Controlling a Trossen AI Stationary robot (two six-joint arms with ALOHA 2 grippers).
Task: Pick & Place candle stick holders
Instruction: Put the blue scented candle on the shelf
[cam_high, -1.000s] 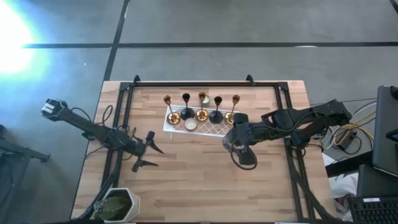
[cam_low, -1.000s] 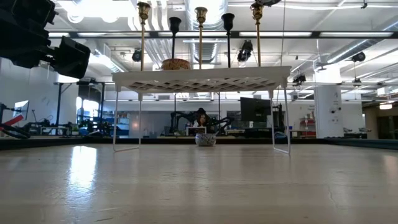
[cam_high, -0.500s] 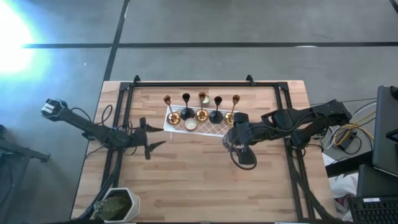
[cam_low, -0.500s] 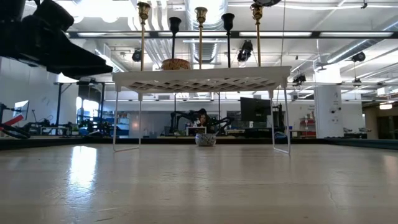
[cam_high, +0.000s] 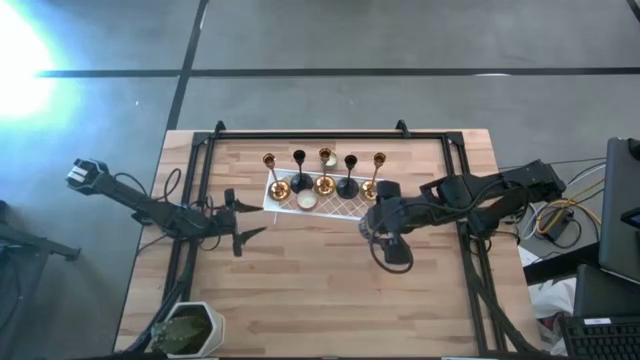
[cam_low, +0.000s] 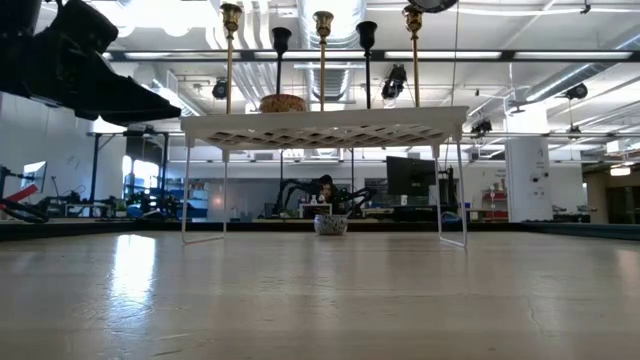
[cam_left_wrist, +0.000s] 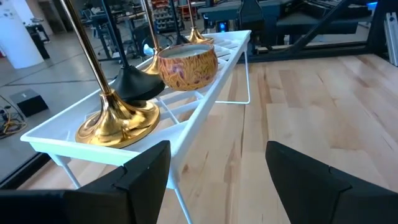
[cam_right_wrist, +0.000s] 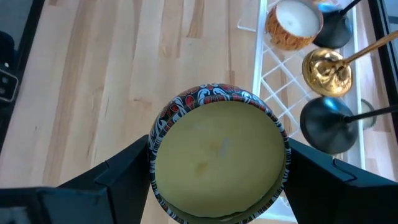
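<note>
Five candle stick holders (cam_high: 324, 172) stand in a row on the white lattice tray (cam_high: 345, 208) at the far middle of the wooden table (cam_high: 320, 290) in the high view: gold, black, gold, black, gold from left to right. The left gripper (cam_high: 240, 220) sits just left of the tray, fingers spread and empty. The right gripper (cam_high: 385, 232) hangs near the tray's right end.

Seen from the low view, the tray is a raised rack on thin wire legs (cam_low: 444, 190), and the stems rise tall and thin above it, so the holders look top-heavy and easy to tip.

Through the left wrist view, the spread fingers (cam_left_wrist: 146, 171) face the tray's left end, where the nearest gold holder (cam_left_wrist: 115, 118) shows a broad flared base and a slim, polished stem. It is probably rigid metal, fairly light and slippery; a hold low on the stem, just above the base, seems best. A patterned tealight candle (cam_left_wrist: 188, 62) sits just beyond it.

Through the right wrist view, the fingers (cam_right_wrist: 112, 177) clasp a round patterned candle tin (cam_right_wrist: 219, 152), with black and gold bases (cam_right_wrist: 329, 93) on the tray alongside.
</note>
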